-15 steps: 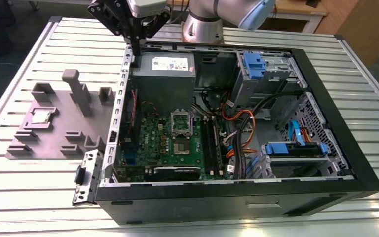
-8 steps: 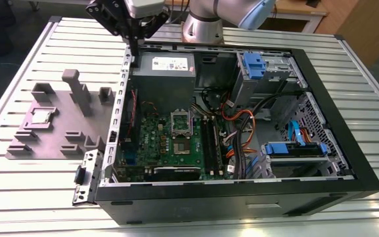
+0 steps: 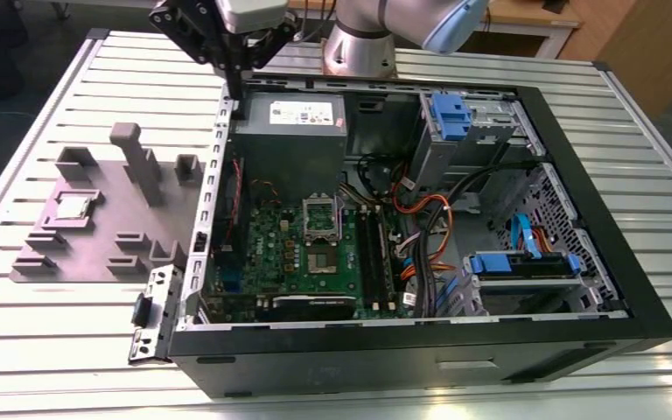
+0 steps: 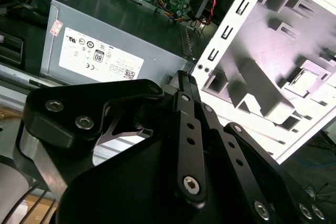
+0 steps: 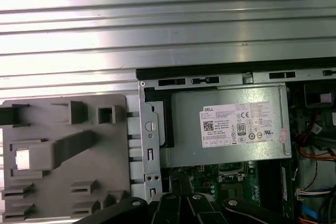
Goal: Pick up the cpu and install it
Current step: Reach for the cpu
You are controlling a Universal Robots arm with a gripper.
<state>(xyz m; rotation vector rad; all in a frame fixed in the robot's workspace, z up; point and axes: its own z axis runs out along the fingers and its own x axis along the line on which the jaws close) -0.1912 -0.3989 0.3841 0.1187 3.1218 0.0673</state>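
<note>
Exterior view.
- Slatted table (image 3: 616,131) carries the open computer case (image 3: 430,372).
- Gray fixture plate (image 3: 102,245) lies at the case's 9 o'clock, likely to present parts flat.
- Power supply (image 3: 290,144) fills the case's 11 o'clock corner.
- Gripper (image 3: 238,87) hangs over the case wall beside the power supply, fingers pinched together and empty.
- Socket (image 3: 322,219) sits mid-board.
- The cpu (image 3: 73,206) rests in its fixture recess, not yet picked. A tall fixture post stands at its 2 o'clock, toward the case.

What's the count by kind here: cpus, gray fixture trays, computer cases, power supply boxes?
cpu: 1
gray fixture tray: 1
computer case: 1
power supply box: 1
Total: 4
</note>
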